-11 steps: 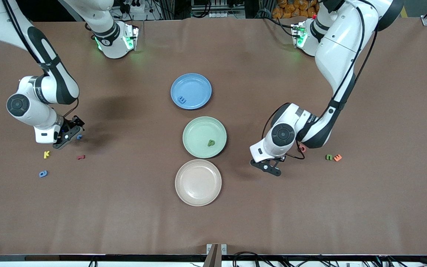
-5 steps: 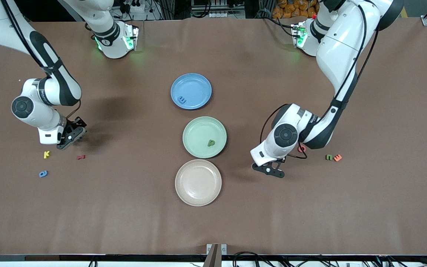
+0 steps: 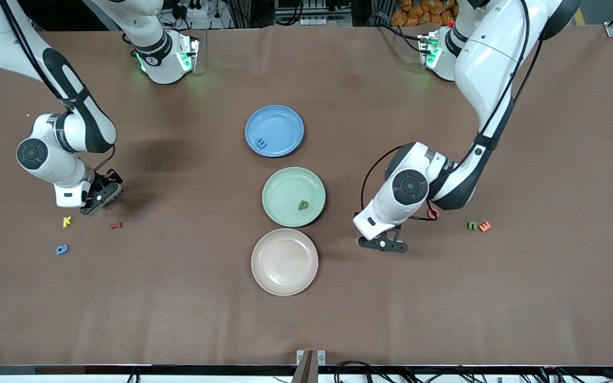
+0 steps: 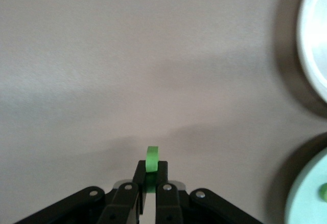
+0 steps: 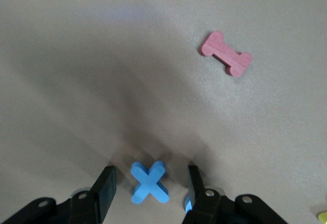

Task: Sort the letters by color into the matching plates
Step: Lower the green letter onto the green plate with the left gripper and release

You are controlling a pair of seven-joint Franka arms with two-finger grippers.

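My left gripper (image 4: 152, 169) is shut on a small green letter (image 4: 152, 160), low over the bare table beside the beige plate (image 3: 383, 244). My right gripper (image 5: 150, 172) stands open at the table near the right arm's end (image 3: 101, 194). A blue X-shaped letter (image 5: 149, 182) lies between its fingers with a gap on each side. The blue plate (image 3: 280, 125) holds a blue letter (image 3: 261, 142). The green plate (image 3: 285, 186) holds a green letter (image 3: 303, 205). Another blue letter (image 3: 61, 249) and another green letter (image 3: 472, 225) lie loose on the table.
A beige plate (image 3: 284, 261) sits nearer the camera than the green plate. A yellow letter (image 3: 66, 221) and a dark red letter (image 3: 116, 225) lie by the right gripper. An orange letter (image 3: 485, 226) and a pink letter (image 3: 433, 214) lie under the left arm.
The right gripper's fingers have drawn closer together around the blue X. The left gripper has shifted a little toward the plates with the green letter in it.
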